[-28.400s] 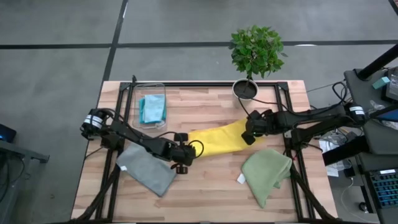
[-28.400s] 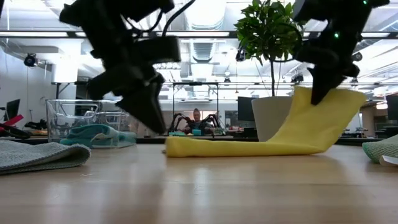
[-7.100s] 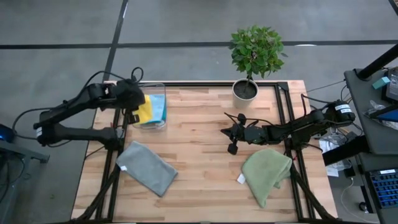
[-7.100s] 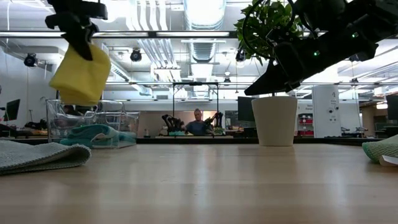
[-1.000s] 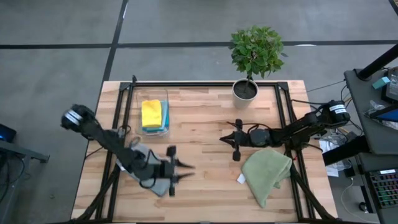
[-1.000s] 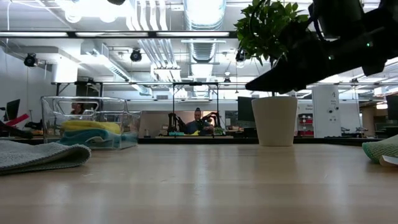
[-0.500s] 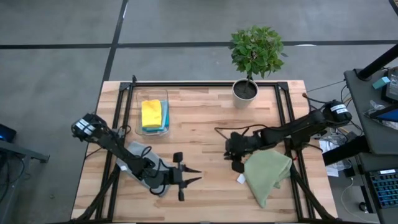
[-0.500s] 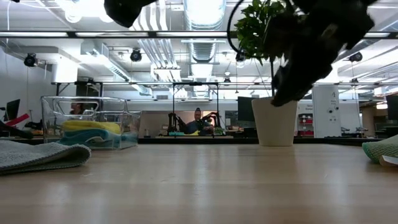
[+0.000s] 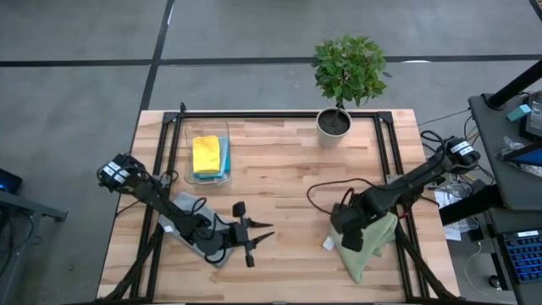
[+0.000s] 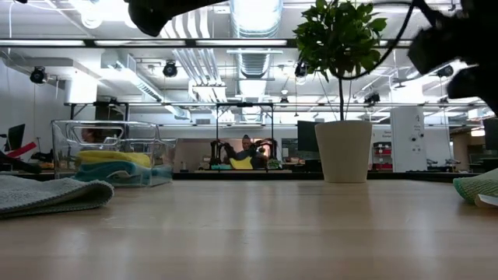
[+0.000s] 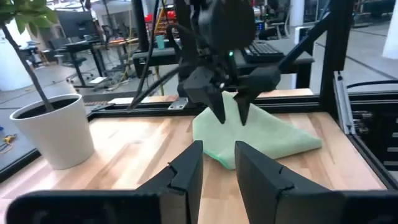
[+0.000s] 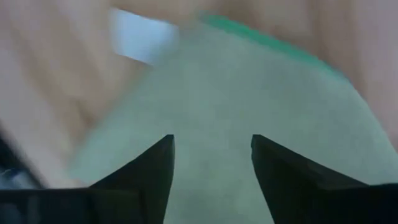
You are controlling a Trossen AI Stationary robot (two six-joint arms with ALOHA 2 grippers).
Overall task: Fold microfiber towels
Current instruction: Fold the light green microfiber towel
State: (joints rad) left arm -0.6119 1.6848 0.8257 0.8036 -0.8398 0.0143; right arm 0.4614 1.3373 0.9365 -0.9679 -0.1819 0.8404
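Two arms show in my high view. My left pincer (image 9: pixel 254 238) sits released beside the grey towel (image 9: pixel 193 229), on the side toward the olive green towel (image 9: pixel 366 244). My right pincer (image 9: pixel 351 238) hangs over that olive towel, which has a white tag (image 9: pixel 327 243). The yellow towel (image 9: pixel 207 154) lies atop a teal towel (image 9: pixel 222 161) inside the clear bin (image 9: pixel 206 121), to the left of the potted plant (image 9: pixel 347 68).

From the low view I see the grey towel at one desk edge, the olive one at the opposite edge.

My left wrist view shows the right pincer's fingers parted just above the olive towel.

My right wrist view fills with olive cloth between spread fingers (image 12: pixel 146 168).
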